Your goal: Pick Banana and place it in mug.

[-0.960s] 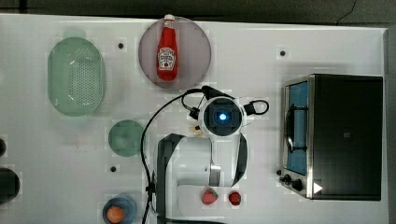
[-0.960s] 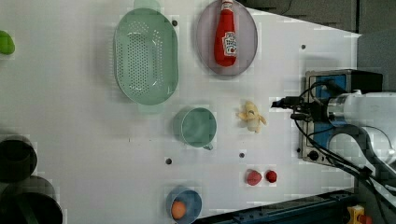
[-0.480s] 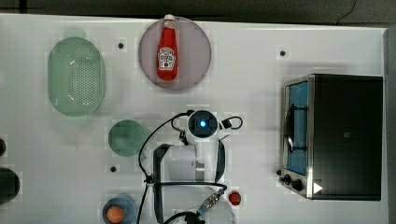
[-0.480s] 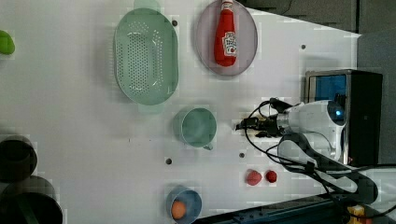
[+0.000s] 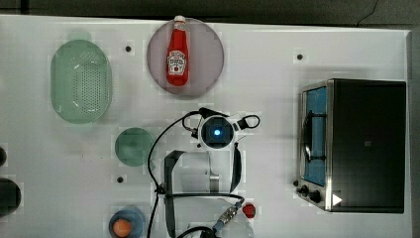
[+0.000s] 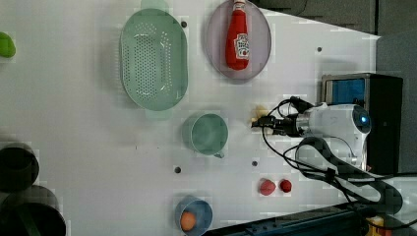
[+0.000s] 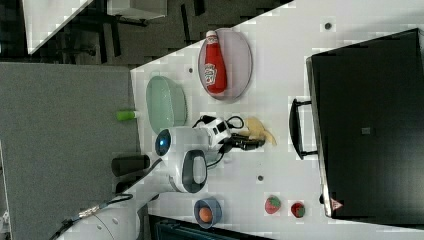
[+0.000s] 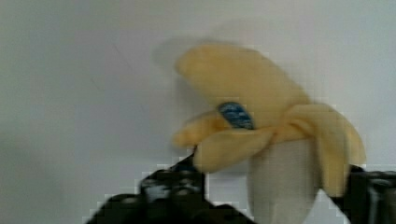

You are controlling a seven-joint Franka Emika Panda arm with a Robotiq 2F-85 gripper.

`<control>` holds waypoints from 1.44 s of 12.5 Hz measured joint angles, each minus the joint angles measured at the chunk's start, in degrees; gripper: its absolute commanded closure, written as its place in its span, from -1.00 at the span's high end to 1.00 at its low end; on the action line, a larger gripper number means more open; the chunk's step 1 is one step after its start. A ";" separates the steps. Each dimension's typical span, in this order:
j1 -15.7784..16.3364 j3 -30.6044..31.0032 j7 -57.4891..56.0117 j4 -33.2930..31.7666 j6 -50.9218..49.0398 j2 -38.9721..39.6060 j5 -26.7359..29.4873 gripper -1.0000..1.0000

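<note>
Wrist view: banana [image 8: 275,140] between both fingers [image 8: 173,186], on the table | gripper [image 6: 260,123] closing on it, grip unconfirmed | left view: mug [image 6: 206,133] at nine o'clock of gripper, near.

From the top view my own wrist hides the banana [image 8: 261,135] beneath it. In the wrist view, the picture's edge cuts off my fingers [image 8: 173,196] and the banana's base.

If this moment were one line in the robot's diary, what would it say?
stage: grasping | fingers: either side of banana | banana: on table, half-peeled | mug: empty, beside banana
</note>
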 measured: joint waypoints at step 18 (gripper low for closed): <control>-0.58 14.39 14.86 19.14 -47.81 -38.10 8.24 -0.37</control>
